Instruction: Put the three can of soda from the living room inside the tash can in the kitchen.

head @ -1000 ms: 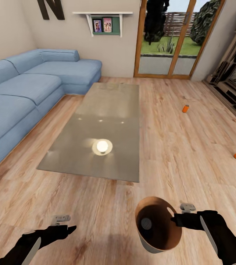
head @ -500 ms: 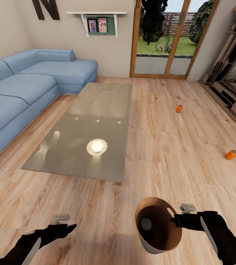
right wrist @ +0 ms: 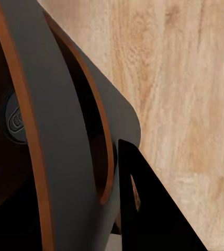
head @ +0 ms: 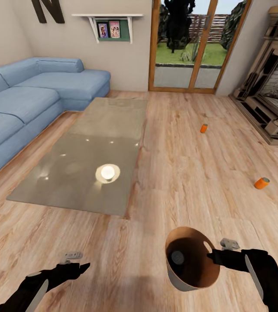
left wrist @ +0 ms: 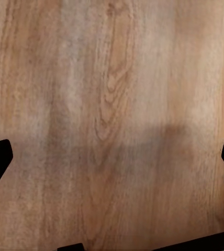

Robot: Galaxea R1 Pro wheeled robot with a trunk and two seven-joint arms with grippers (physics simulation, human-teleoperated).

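Observation:
My right gripper (head: 213, 258) is shut on the rim of the tash can (head: 185, 277), a grey bin with a tan-brown inside, held tilted just above the wood floor. In the right wrist view a black finger (right wrist: 143, 209) presses the tash can's grey wall (right wrist: 65, 136). A silvery can top (head: 176, 257) shows at the bin's bottom, also seen in the right wrist view (right wrist: 15, 121). Two orange soda cans lie on the floor ahead to the right, one far (head: 204, 128) and one nearer (head: 261, 183). My left gripper (head: 83, 267) hangs open over bare planks (left wrist: 112, 130).
A grey low table (head: 61, 182) stands ahead on the left, with the light blue sofa (head: 22, 99) behind it. Glass doors (head: 186, 47) are in the far wall. A stone fireplace unit (head: 273, 95) lines the right side. Open floor lies between the table and the cans.
The camera has turned to the right, so the room has slid left in the picture. The bin and my right gripper sit slightly further right and higher in view. The left gripper is unchanged.

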